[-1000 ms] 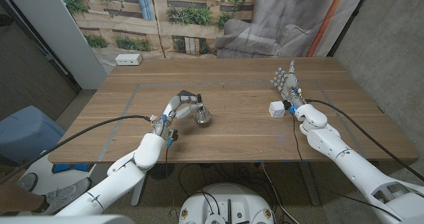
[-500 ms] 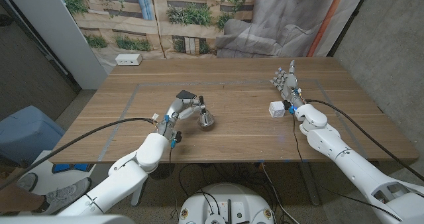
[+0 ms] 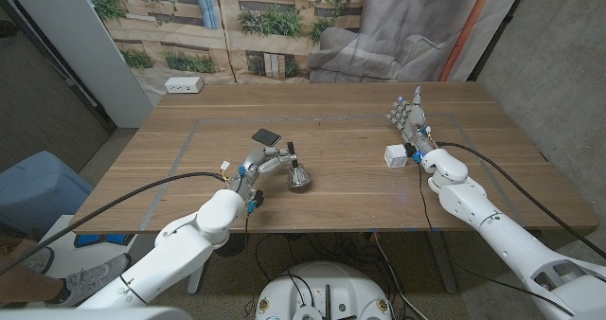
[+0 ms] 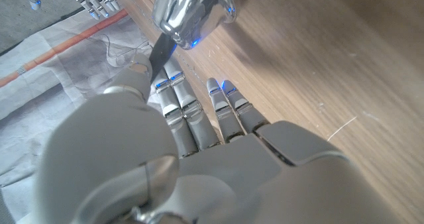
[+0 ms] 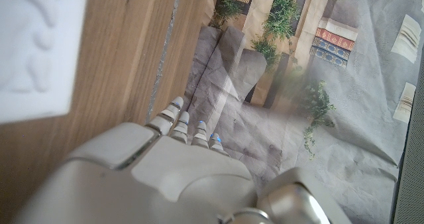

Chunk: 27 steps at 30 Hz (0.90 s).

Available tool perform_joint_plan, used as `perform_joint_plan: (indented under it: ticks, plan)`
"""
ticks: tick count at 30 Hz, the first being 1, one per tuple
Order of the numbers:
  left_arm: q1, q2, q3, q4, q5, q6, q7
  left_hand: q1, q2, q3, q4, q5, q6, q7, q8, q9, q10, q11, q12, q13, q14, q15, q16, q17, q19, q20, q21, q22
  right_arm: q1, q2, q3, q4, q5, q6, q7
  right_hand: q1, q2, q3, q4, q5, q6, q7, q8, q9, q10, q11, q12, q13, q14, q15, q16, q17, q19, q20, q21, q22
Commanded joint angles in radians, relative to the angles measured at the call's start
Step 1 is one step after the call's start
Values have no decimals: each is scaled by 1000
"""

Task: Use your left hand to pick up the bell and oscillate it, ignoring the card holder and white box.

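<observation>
Your left hand (image 3: 268,161) holds the shiny bell (image 3: 300,177) by its black handle. Your right hand (image 3: 409,121) stands by the white box (image 3: 395,156), fingers spread, holding nothing.

My test lab: wooden table (image 3: 350,183), printed garden backdrop (image 3: 237,22), grey drapes (image 3: 398,26), concrete wall (image 3: 559,64).
</observation>
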Motion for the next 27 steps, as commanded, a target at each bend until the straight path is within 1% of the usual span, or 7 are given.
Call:
perform_joint_plan:
  ticks: [1,3,8,14,20,25,27]
  plan:
    - [-19,3,3,-41,-128,112,21,0,14,-1,0,3,5,7,7,1,7,-3,7,3,-9,-124,-2,-1,10,-2,2,3,-1,0,0,-2,0,0,-1,3,97,-5,-1,4,-7,1,6,3,-9,0,5,5,-8,4,3,3,6,1,7,3]
    - [-22,7,8,-40,-132,104,23,1,14,-2,0,3,6,6,7,1,8,-3,7,3,-8,-125,-2,-1,11,-2,2,3,-2,-1,0,-4,0,0,-1,3,97,-5,-1,4,-7,1,6,3,-9,1,5,5,-8,4,3,3,6,1,7,3]
    - [-26,23,23,-30,-106,50,31,2,14,-3,-1,3,7,9,7,1,9,-3,7,3,-8,-126,-2,-1,12,-4,2,3,-3,-1,0,-6,0,-1,-3,3,97,-5,-1,4,-7,0,6,3,-10,1,5,5,-8,4,3,3,6,1,7,3]
    - [-26,40,41,-2,-36,-54,38,2,14,-5,-1,3,9,9,8,1,9,-3,7,3,-8,-126,-2,-1,12,-4,2,3,-2,-1,0,-4,0,-1,-2,3,97,-5,-1,4,-7,1,6,3,-11,1,4,5,-8,4,3,3,6,1,7,3]
    - [-30,50,62,45,58,-159,43,3,15,-6,-2,3,7,9,7,1,10,-3,7,2,-7,-126,-2,-1,12,-3,2,3,0,0,0,0,0,0,1,3,97,-5,-1,4,-7,1,6,3,-11,1,4,5,-7,5,3,3,6,1,7,3]
    - [-33,55,72,86,131,-218,53,4,17,-6,-1,3,2,12,5,1,6,-3,5,2,-7,-126,-2,-2,11,0,2,3,1,0,0,1,0,0,1,3,97,-5,-1,4,-6,2,6,3,-11,1,4,5,-8,4,3,3,6,1,7,3]
    - [-35,62,74,93,153,-223,47,4,17,-6,-2,3,7,12,7,1,7,-3,5,2,-7,-126,-3,-2,12,-3,2,3,1,0,0,1,0,0,1,3,97,-5,-1,4,-7,2,6,3,-10,0,4,5,-8,4,3,3,6,1,7,3]
